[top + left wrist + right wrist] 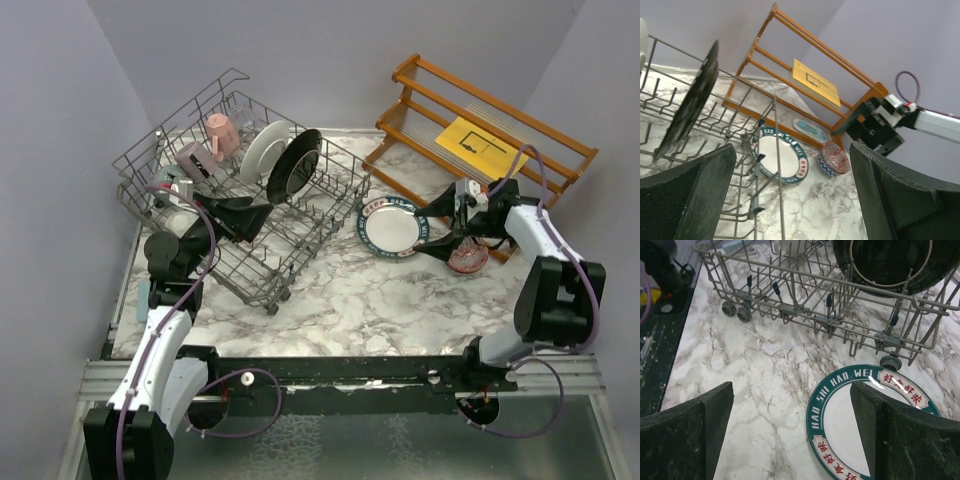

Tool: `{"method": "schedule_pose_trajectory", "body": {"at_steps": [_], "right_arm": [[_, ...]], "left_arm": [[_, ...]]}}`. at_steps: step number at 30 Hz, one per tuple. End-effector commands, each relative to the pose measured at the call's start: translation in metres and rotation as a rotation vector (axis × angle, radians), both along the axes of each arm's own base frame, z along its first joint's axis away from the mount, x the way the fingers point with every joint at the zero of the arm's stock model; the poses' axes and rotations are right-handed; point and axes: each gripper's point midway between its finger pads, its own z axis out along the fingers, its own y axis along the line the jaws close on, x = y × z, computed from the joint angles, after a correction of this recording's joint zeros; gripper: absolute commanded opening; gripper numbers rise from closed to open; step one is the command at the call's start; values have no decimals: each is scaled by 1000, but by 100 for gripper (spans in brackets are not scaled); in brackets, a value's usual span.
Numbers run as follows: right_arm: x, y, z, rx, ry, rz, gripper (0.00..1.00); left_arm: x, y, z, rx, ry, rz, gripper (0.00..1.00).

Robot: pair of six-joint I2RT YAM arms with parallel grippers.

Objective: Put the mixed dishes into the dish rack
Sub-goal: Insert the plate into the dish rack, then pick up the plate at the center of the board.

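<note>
The grey wire dish rack (300,250) stands at the left and holds a pink mug (222,133), a mauve mug (190,160), a grey-teal mug (178,186), a white plate (263,148) and a black plate (293,163). My left gripper (258,214) is open and empty above the rack's tines. The dark-rimmed plate with red characters (392,228) lies flat on the table. My right gripper (432,241) is open and empty, well above that plate's edge (840,390). A red patterned bowl (467,257) sits on a blue patterned one (826,168) beside the right wrist.
The orange-brown wooden shelf (490,125) with a yellow paper sheet (480,143) stands at the back right. A small pale-blue oval dish (810,130) rests by its lower rail. Grey walls close in on both sides. The rack's wheels (737,311) sit on marble.
</note>
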Motion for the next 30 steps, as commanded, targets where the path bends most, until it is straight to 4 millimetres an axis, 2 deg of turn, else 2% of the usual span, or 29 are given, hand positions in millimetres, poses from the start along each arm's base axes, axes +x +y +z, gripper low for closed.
{"method": "schedule_pose_trajectory", "body": {"at_steps": [1,6,10,13,20,22,25,30], "right_arm": [[-2,0,-8,-40,-131,46,100],[20,-5,-33,-192,-127,34,100],[41,-4,-46,-384,-193,-107,100],[44,-3,-54,-461,-278,-145,100],[46,13,-90,-648,-480,-126,99],[46,14,-97,-681,-534,-132,95],[44,13,-112,-736,-586,-131,81],[39,12,-129,-777,-603,-106,65]], "left_arm": [[-21,-1,-5,-18,34,10,99],[-35,1,-9,-18,32,14,99],[-39,1,-2,-13,9,12,99],[-40,0,4,-20,0,5,99],[-43,-4,10,-77,-4,-34,99],[-42,-4,9,-88,6,-38,99],[-42,-4,9,-90,4,-34,99],[-41,-4,7,-92,6,-31,99]]}}
